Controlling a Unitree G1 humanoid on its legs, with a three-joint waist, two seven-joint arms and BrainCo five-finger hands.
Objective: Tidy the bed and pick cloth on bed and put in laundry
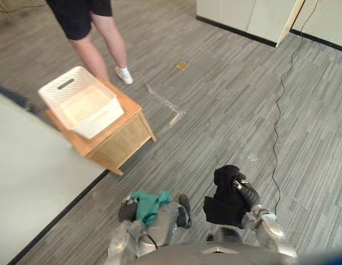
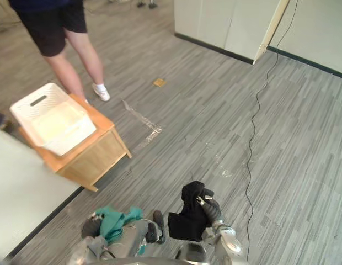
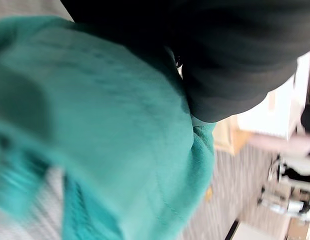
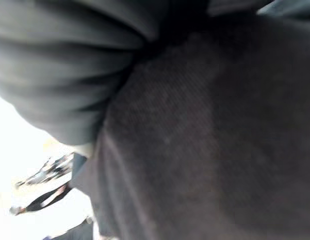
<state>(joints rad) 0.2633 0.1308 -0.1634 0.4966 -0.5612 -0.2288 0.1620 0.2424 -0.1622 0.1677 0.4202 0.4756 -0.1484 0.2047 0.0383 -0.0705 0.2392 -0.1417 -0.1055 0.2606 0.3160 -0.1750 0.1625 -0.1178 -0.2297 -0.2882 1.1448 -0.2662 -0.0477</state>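
A teal cloth (image 1: 147, 203) hangs bunched from my left hand (image 1: 127, 211), held low and close to my body; it also covers the left wrist view (image 3: 95, 140). My right hand (image 1: 248, 194) is shut on a black cloth (image 1: 226, 199) that droops from its fingers over the floor, and the same black cloth (image 4: 205, 150) fills most of the right wrist view. The white laundry basket (image 1: 78, 101) stands on a low wooden table (image 1: 122, 138) ahead and to my left, well apart from both hands. A pale wall stands at the left.
A person's bare legs and white shoe (image 1: 124, 75) stand just behind the basket. Grey plank floor (image 1: 226, 110) stretches ahead and right. White cabinets (image 1: 248, 16) line the far wall. A small tan scrap (image 1: 182, 65) lies on the floor.
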